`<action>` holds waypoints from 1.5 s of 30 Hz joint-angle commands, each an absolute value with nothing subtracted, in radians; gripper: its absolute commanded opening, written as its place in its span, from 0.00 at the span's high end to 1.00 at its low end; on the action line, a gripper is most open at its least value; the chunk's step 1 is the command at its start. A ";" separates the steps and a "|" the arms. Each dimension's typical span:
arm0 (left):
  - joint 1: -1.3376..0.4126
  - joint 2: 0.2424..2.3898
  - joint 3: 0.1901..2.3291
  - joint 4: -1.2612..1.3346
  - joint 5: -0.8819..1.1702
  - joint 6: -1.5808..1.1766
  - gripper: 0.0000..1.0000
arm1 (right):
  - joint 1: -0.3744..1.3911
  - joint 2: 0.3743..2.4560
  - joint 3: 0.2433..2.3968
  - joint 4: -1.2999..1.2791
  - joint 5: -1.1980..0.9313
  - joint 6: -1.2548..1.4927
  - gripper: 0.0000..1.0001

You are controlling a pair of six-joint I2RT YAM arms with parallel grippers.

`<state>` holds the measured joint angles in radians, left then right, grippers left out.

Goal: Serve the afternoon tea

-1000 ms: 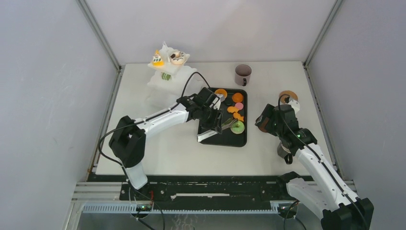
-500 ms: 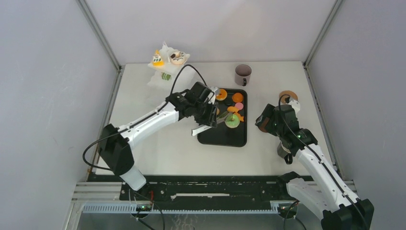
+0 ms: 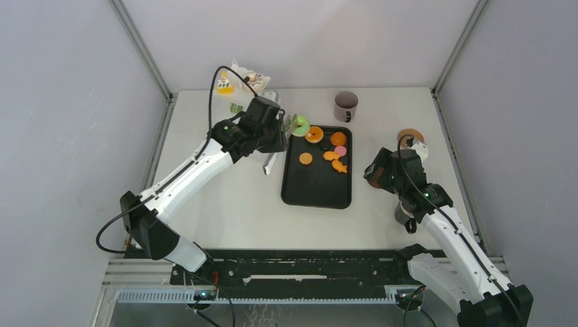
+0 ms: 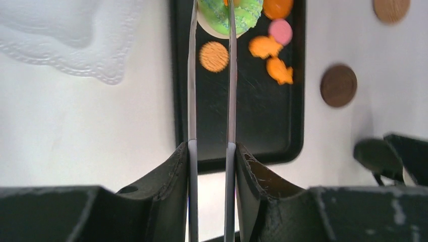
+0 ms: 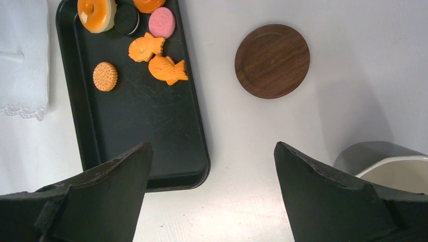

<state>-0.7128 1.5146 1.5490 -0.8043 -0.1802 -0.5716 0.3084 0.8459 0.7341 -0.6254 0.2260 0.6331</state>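
My left gripper [image 4: 210, 146] is shut on a pair of thin metal tongs [image 4: 192, 75]. The tongs' tips pinch a green doughnut [image 4: 242, 15], which hangs over the back left corner of the black tray [image 3: 317, 191], beside the white tiered stand [image 3: 238, 88]. On the tray lie an orange doughnut [image 3: 314, 133], a pink cookie [image 3: 340, 150], a round biscuit [image 3: 306, 159] and two orange fish cookies [image 5: 157, 58]. A dark mug [image 3: 345, 105] stands behind the tray. My right gripper [image 5: 212, 146] is open over a brown wooden coaster, right of the tray, with a second mug [image 5: 388, 161] beside it.
The stand's upper tiers carry a yellow cake [image 3: 223, 85] and another pastry [image 3: 253, 80]. A brown wooden coaster [image 5: 272, 60] lies right of the tray, and another coaster [image 3: 410, 135] sits further back. Grey walls close in the table on three sides.
The left arm has lifted the tongs and the green doughnut off the tray's front part and carried them back and left, up to the stand. The right arm has not moved.
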 commanded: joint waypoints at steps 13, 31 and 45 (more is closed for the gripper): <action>-0.572 1.485 1.542 -0.691 -0.363 -0.735 1.00 | 0.303 0.846 0.738 -0.585 0.221 0.615 0.02; -0.491 1.581 1.566 -0.620 -0.389 -0.726 1.00 | 0.295 0.847 0.744 -0.591 0.214 0.606 0.02; -0.491 1.615 1.560 -0.583 -0.395 -0.721 0.88 | 0.294 0.856 0.754 -0.589 0.207 0.605 0.02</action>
